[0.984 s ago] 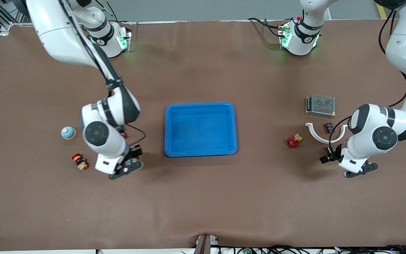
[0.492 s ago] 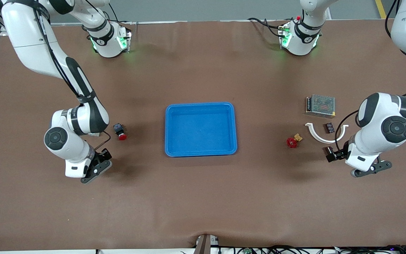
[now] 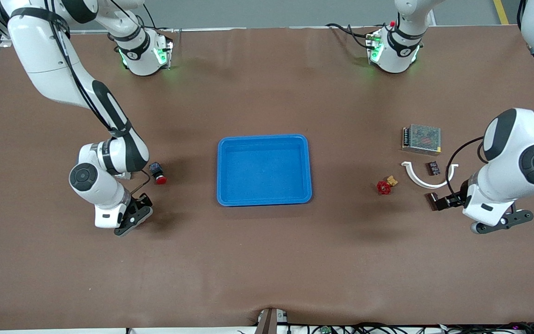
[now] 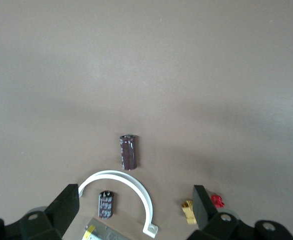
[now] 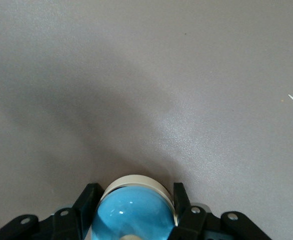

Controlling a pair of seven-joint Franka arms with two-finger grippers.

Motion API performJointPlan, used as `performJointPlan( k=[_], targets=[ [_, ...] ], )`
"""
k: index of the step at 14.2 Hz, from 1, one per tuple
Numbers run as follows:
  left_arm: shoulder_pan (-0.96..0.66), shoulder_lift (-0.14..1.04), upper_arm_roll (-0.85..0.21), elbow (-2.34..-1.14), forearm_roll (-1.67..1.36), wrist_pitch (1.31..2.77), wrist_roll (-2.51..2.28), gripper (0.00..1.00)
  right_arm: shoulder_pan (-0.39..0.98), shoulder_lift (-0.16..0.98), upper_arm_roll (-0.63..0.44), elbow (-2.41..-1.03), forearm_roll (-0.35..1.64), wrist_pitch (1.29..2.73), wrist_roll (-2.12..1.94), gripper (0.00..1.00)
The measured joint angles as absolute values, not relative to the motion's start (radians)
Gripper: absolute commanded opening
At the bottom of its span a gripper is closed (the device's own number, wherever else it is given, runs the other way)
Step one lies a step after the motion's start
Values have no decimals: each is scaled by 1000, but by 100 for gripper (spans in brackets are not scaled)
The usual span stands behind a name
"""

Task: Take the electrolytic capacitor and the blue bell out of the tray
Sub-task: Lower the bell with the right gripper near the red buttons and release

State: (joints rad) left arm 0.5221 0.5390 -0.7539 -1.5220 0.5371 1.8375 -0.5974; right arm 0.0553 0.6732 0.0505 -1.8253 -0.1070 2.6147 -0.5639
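In the right wrist view a light blue bell [image 5: 135, 210] with a cream base sits between the right gripper's [image 5: 134, 202] black fingers [image 5: 89, 200], which press on its sides. In the front view the right arm's hand [image 3: 109, 214] hides the bell, near the right arm's end of the table. The left gripper [image 4: 135, 207] is open wide and empty above the table. A dark brown capacitor [image 4: 129, 151] lies flat, apart from its fingers [image 4: 66, 207]. It also shows in the front view [image 3: 430, 200] beside the left hand [image 3: 485, 206]. A second capacitor [image 4: 105, 204] lies inside a white arc.
A blue tray [image 3: 264, 139] sits at the table's middle. A red-capped button [image 3: 158, 178] lies between it and the right arm. Near the left arm lie a red valve [image 3: 384, 187], the white arc [image 3: 422, 181] and a metal power supply [image 3: 421, 138].
The right arm swung from beside the tray toward its end of the table, carrying the bell, then shifted slightly back. The left arm drifted toward its end of the table.
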Motion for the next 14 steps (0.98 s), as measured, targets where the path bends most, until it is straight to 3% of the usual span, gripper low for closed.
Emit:
performJointPlan(
  k=[1,4,6,10,14],
  targets=[
    [522,528,-767,-1507,537,1818,-597,100,55,673,50,-1825,-107,2616,-564,100],
    [522,481,-784,-1493,502,1794,-597,100,55,673,52,-1821,-80,2605,-559,100],
    [522,442,-784,-1493,473,1785,-589,100,56,671,57,-1785,-33,2526,-559,100],
    [522,379,-785,-1483,419,1748,-528,100,75,634,70,-1612,-7,2186,-449,100],
    [498,322,-733,-1445,292,1694,-484,100,159,494,74,-1554,-6,1907,-211,100]
  ],
)
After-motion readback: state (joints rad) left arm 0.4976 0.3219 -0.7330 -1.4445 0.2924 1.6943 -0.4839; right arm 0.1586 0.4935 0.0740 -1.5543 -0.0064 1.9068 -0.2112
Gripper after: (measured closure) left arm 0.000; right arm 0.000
